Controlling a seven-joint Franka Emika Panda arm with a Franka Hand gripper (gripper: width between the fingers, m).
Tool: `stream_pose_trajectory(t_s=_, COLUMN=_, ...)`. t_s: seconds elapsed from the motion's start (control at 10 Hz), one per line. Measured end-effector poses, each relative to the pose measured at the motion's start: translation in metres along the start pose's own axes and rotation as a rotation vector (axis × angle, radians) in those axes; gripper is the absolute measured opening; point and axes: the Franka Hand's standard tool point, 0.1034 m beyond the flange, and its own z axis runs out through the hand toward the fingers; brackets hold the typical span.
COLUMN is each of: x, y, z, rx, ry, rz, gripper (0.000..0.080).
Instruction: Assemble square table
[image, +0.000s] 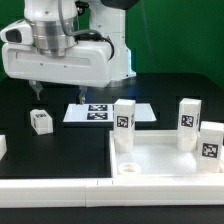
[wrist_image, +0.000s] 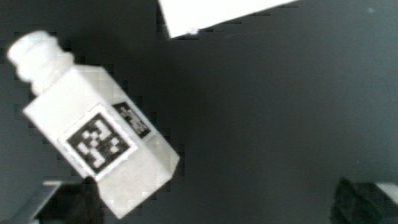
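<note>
The square table's white slab (image: 160, 158) lies at the exterior view's right, with three tagged white legs standing upright on it (image: 124, 124) (image: 189, 121) (image: 211, 143); a round socket (image: 128, 167) at its near left corner shows nothing in it. A loose tagged leg (image: 40, 121) lies on the black table at the exterior view's left. My gripper (image: 34, 92) hangs above it, open, holding nothing. In the wrist view that leg (wrist_image: 98, 135) lies slantwise, one end close to one dark finger (wrist_image: 71, 200); the other finger (wrist_image: 370, 200) stands far off.
The marker board (image: 100, 112) lies flat behind the slab, and its corner (wrist_image: 231, 15) shows in the wrist view. A long white border rail (image: 60, 185) runs along the front. Another white piece (image: 2, 147) sits at the exterior view's left edge.
</note>
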Motion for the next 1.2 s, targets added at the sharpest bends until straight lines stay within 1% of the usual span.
stream_pose_trajectory(t_s=0.2, x=0.001, y=0.004, z=0.000, rx=-0.007, ry=0.002, rz=-0.149, gripper=0.0649)
stream_pose_trajectory(t_s=0.3, x=0.007, y=0.008, z=0.001, rx=-0.026, ry=0.027, rz=-0.374, gripper=0.0649)
stream_pose_trajectory(t_s=0.4, x=0.009, y=0.007, z=0.004, rx=-0.045, ry=0.023, rz=-0.532, gripper=0.0649)
stream_pose_trajectory(t_s=0.5, x=0.011, y=0.004, z=0.006, rx=-0.057, ry=0.011, rz=-0.640, gripper=0.0649)
stream_pose_trajectory(t_s=0.6, x=0.011, y=0.006, z=0.006, rx=-0.055, ry=0.011, rz=-0.671, gripper=0.0649)
stream_pose_trajectory(t_s=0.8, x=0.010, y=0.008, z=0.007, rx=-0.059, ry=-0.004, rz=-0.609, gripper=0.0649)
stream_pose_trajectory(t_s=0.9, x=0.009, y=0.012, z=0.012, rx=-0.075, ry=-0.042, rz=-0.520, gripper=0.0649)
stream_pose_trajectory(t_s=1.0, x=0.008, y=0.016, z=0.015, rx=-0.122, ry=-0.162, rz=-0.476, gripper=0.0649)
stream_pose_trajectory(t_s=1.1, x=0.011, y=0.019, z=0.015, rx=-0.141, ry=-0.255, rz=-0.444, gripper=0.0649)
stream_pose_trajectory(t_s=1.2, x=0.009, y=0.018, z=0.013, rx=-0.161, ry=-0.349, rz=-0.420, gripper=0.0649)
